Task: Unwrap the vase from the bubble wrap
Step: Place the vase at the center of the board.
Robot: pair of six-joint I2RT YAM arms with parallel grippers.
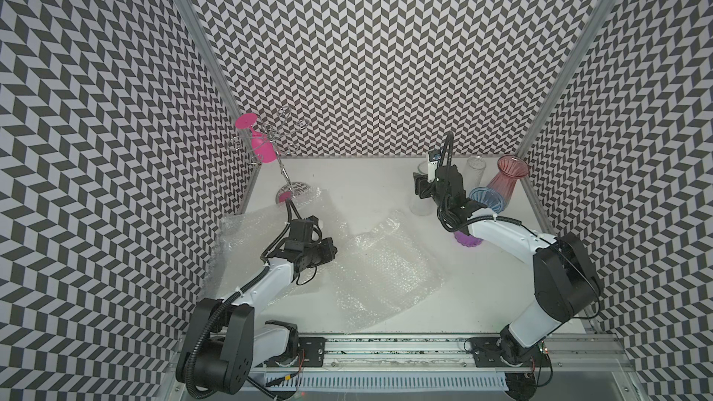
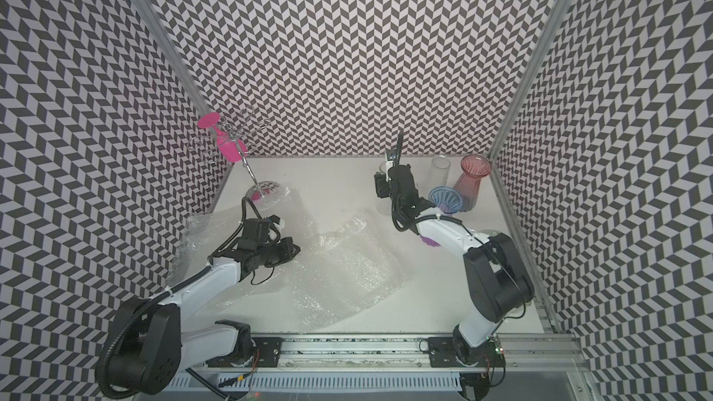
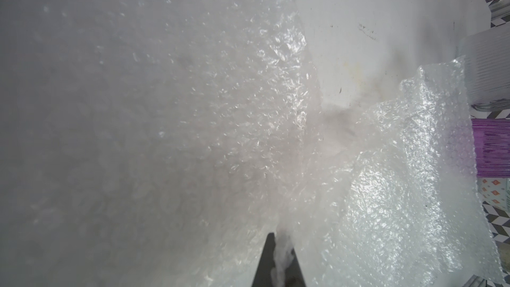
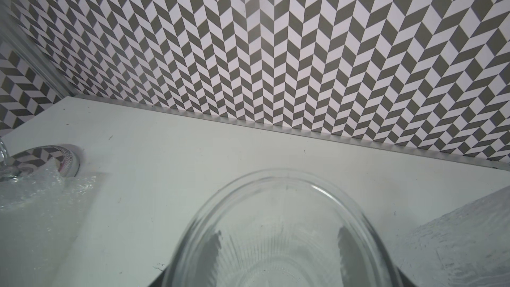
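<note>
- The wrap [image 1: 386, 275] lies loose on the bench [image 1: 366, 187] in more than one sheet. The biggest sheet lies flat at near centre. Its long axis runs from the near edge diagonally away to the right, and its crumpled far end points at the vase.
- A second sheet [image 1: 247, 233] lies on the left, under the left arm. Its long axis runs from near left away toward the rack's base, and its left edge stands up crinkled.
- The left end effector [image 1: 331, 251] is low where the two sheets meet and points right. In the left wrist view its fingers [image 3: 265, 263] are together, clamped on a bunched fold of wrap.
- A purple vase [image 1: 468, 240] stands on the right, mostly hidden under the right arm.
- The vase [image 1: 420, 206], of clear ribbed glass, is right of centre and far back, just beyond the big sheet's far end and apart from it. It is upright, with its long axis vertical and its mouth up. I cannot tell whether its base rests on the bench.
- The right end effector [image 1: 423, 190] is clamped on the vase at about mid-height, jaws wide apart on either side. The right wrist view shows its fingers [image 4: 212, 249] through the glass.
- A blue vase [image 1: 487, 199], a pink vase [image 1: 507, 179] and a clear cylinder [image 1: 475, 171] stand together at far right.
- The rack [image 1: 283, 171] stands at far left, with a pink glass [image 1: 262, 146] hanging from it bowl down.
</note>
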